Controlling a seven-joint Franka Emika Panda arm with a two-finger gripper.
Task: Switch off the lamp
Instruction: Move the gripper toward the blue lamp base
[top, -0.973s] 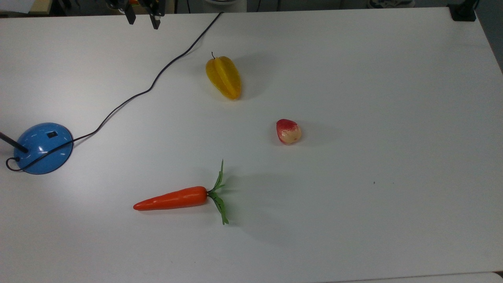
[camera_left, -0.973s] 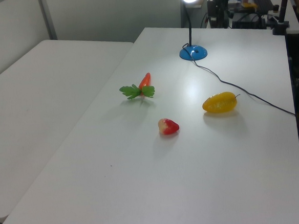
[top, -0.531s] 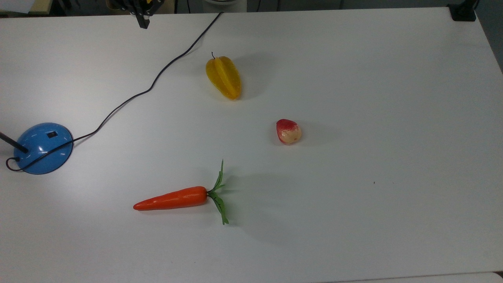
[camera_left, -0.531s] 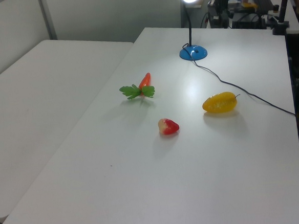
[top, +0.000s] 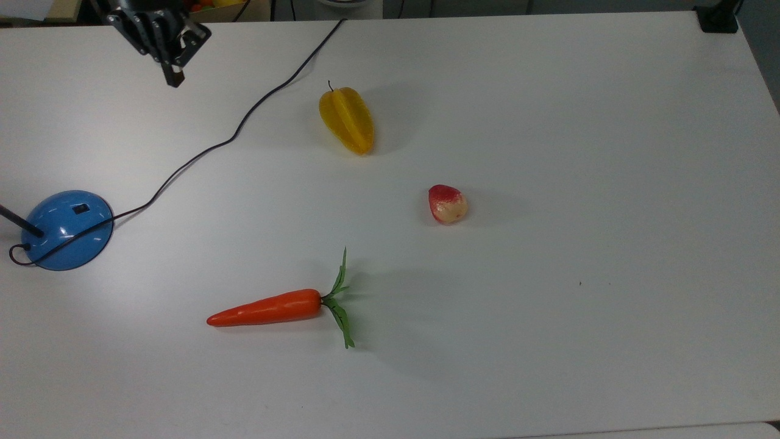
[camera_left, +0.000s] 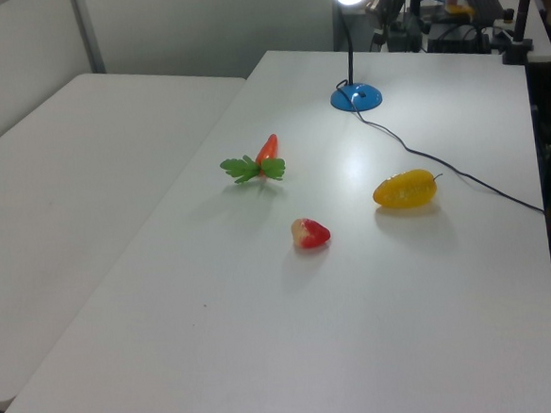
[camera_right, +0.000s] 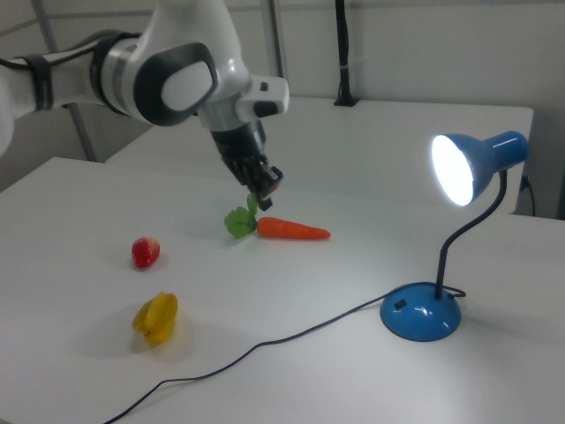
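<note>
- The lamp (camera_right: pixel 422 314) shines, lit, on the white surface (top: pixel 548 122).
- The gripper (top: pixel 175 78) hangs clenched, holding nothing, well apart from it.

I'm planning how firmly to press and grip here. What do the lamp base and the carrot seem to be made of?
Lamp base: looks like hard, glossy blue plastic or painted metal; sharp white highlights streak its dome, and which of the two is unclear. Carrot: probably moulded plastic, a uniform orange with a smooth sheen, with thin green leaves that look like fabric or soft plastic.
</note>
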